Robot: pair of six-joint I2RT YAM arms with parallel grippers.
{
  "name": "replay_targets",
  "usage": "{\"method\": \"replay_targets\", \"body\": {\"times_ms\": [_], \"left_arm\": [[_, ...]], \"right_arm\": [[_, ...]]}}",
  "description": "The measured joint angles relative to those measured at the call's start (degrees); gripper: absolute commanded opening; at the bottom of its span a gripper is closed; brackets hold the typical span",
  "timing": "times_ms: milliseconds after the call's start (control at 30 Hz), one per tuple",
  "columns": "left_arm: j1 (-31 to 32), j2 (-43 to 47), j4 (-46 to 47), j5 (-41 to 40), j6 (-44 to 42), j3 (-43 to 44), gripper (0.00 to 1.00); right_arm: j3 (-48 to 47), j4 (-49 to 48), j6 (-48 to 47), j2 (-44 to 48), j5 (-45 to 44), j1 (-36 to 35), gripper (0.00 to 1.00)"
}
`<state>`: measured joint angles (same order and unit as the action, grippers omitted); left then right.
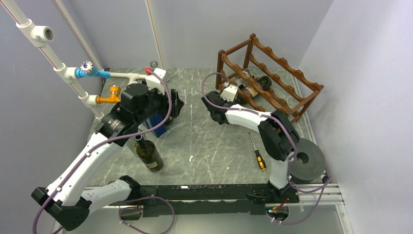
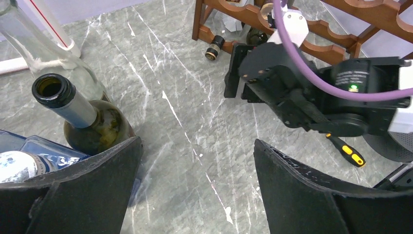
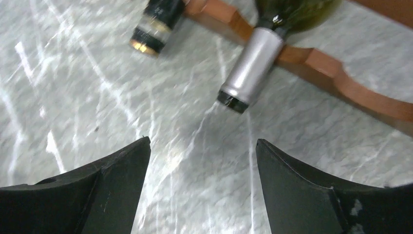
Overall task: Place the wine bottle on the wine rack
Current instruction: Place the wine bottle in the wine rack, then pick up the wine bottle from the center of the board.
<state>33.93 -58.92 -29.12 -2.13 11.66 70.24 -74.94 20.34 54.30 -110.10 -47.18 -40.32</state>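
Worktop has open room through the middle. Wine rack sits at 1 o'clock, close to the right wall. Wine bottle lies on its bottom tier, with the silver neck poking over the front rail. Right pincer hangs released and empty just off that neck. Left pincer is spread and empty too, at 9 o'clock.

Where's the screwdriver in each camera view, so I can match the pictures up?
Top external: the screwdriver lies right of centre, beside the right arm.
Left wrist: its yellow-and-black handle shows at the right, below the right arm.
Right wrist: not in it.
Shared landmark: the wine rack.
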Motion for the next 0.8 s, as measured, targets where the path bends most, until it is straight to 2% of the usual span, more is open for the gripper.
{"method": "replay_targets", "body": {"times_ms": [200,400,500,633,800], "left_arm": [[0.0,0.72,0.33,-1.7,-0.22,-0.35,0.91],[0.0,0.63,0.68,-2.95,-0.26,-0.92,0.92],[0.0,0.96,1.33,-3.89,-0.5,-1.27,0.92],[0.0,2.16,1.88,-5.16,-0.98,-2.23,0.92],[0.0,3.63,2.23,-6.34,-1.51,-2.75,0.91]], "right_arm": [[7.76,-9.75,-11.67,7.3,13.29,-1.03,0.85],[14.21,-19.1,-25.14,15.23,30.49,-3.32,0.86],[18.21,-25.77,-30.73,18.71,42.03,-5.14,0.96],[22.97,-35.65,-35.67,19.76,55.56,-10.29,1.0],[22.97,-42.95,-40.52,16.79,63.49,-19.26,1.0]]}}
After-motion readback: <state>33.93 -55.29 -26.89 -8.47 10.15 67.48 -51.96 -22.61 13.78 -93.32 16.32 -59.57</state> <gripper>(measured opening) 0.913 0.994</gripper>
